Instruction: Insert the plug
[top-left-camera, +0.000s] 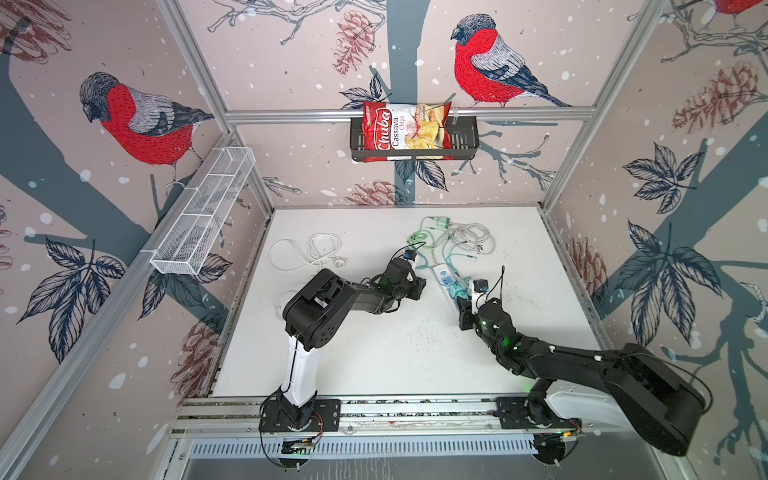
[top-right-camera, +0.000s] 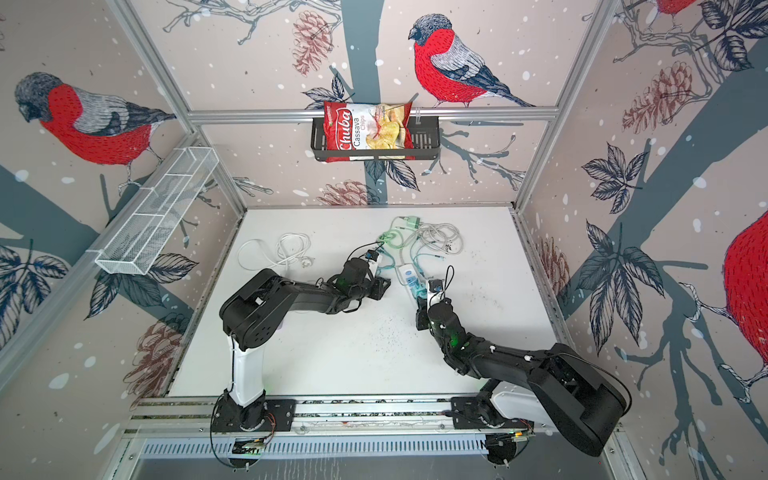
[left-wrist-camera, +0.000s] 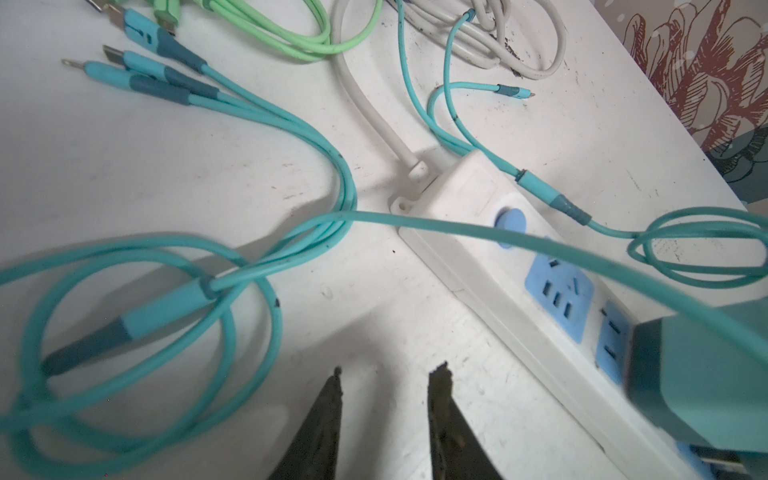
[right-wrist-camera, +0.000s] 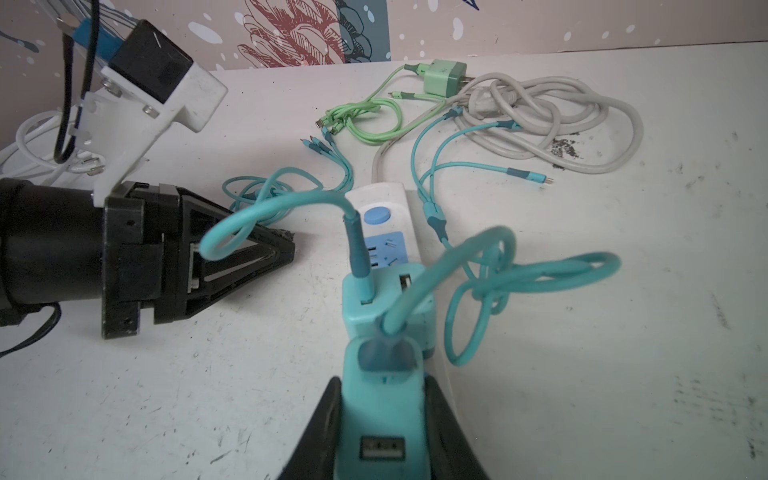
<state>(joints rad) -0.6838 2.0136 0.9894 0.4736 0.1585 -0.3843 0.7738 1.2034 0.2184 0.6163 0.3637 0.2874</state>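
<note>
Right end effector: clamped on the plug, a teal charger block gripped from both sides, USB port facing the wrist camera. The plug sits over the near end of the strip, upright as far as I can judge. Its prongs and the socket beneath are hidden by the block. I cannot tell whether they are in, partly in, or only above the holes.

Just beyond, touching or nearly touching the plug: second charger, same colour, standing on the strip with a lead in its top port. It looks seated, but this is not confirmed.

Beyond that along the strip: one free blue socket, then the round button, then the grey cord leaving the far end.

Left end effector: jaws apart with nothing between them, low over bare table beside the strip. It does not touch the strip, so it is not bracing it.

Farther out: teal cables lie in loose loops on both sides of the strip, with one strand draped across it. At the far end of the table a green charger lies unplugged next to the coiled part of the grey cord.

Status, my estimate: the plug is picked up, at the strip and roughly lined up. Left to do:
- Confirm the prongs meet the holes.
- Press down until the block is flush.
- Let go.

Risks: the strip lies loose on the table and may slide or tip under the push. The draped strand could also snag.
</note>
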